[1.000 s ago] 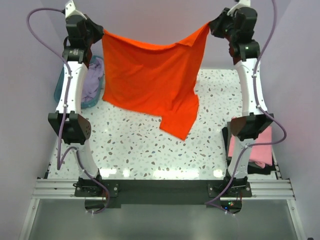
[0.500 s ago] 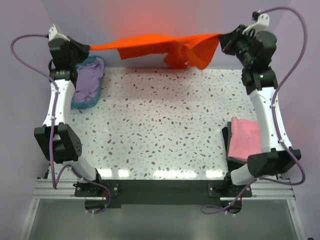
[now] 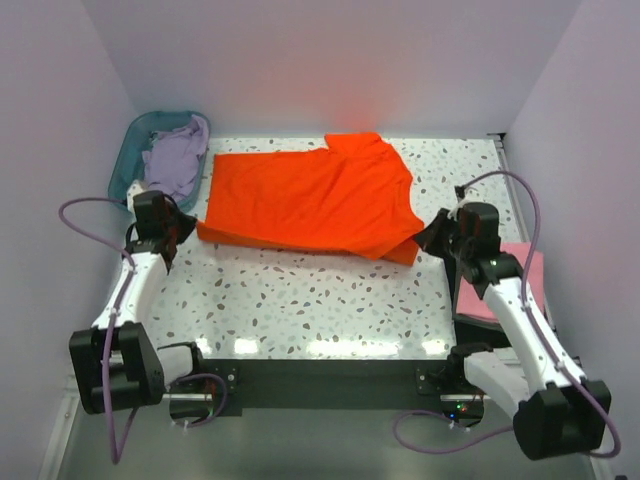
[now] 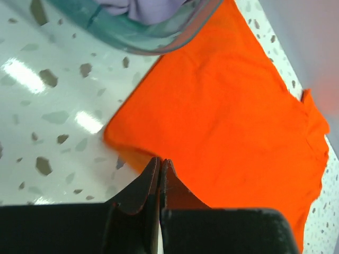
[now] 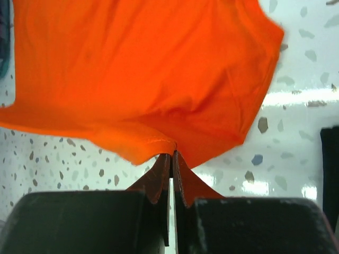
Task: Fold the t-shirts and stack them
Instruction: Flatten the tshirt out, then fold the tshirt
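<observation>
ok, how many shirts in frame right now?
3: orange shirt spread out in the middle; lavender shirt bunched in the basket, far left; pink shirt at the right edge, partly behind the right arm. The basket may hide more.

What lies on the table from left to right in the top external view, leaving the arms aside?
teal basket holding the lavender t-shirt → orange-red t-shirt → pink t-shirt
</observation>
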Tool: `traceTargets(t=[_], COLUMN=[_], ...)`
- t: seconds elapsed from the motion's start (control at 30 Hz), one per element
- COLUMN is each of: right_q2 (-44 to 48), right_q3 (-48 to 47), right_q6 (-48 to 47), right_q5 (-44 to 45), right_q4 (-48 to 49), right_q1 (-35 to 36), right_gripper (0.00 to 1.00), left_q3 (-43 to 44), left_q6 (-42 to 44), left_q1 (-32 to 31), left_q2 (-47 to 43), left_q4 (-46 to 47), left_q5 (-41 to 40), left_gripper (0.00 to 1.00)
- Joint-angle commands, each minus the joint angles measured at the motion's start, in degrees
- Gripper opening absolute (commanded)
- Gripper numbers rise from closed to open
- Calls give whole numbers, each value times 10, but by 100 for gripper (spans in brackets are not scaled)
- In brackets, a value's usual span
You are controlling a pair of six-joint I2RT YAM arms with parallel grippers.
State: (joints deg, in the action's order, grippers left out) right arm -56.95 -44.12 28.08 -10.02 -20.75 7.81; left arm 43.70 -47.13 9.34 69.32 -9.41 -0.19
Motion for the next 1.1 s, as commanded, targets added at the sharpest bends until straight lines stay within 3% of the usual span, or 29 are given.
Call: traceTargets(t=[0.0, 0.2, 0.27, 0.73, 1.07], right_q2=[79, 202, 196, -126, -236], right_q3=[47, 107, 97, -79, -164], right_q6=[3, 25, 25, -4, -16], right_q5=[5, 3, 0, 21, 50], right_q4=[-49, -133, -129, 12, 25], right_q1=[1, 8, 8, 16, 38], right_gripper=[0, 0, 0, 0, 0], left_q3=[-55, -146, -159, -115, -81], left_q6=[-24, -59, -61, -53, -45], left_q1=[4, 4, 4, 3, 3], left_q2=[-61, -149, -158, -77, -11], left_q4=[-6, -38, -37, -45, -18], left_q5=[-54, -90, -92, -100, -95], left_gripper=[0, 0, 0, 0, 0])
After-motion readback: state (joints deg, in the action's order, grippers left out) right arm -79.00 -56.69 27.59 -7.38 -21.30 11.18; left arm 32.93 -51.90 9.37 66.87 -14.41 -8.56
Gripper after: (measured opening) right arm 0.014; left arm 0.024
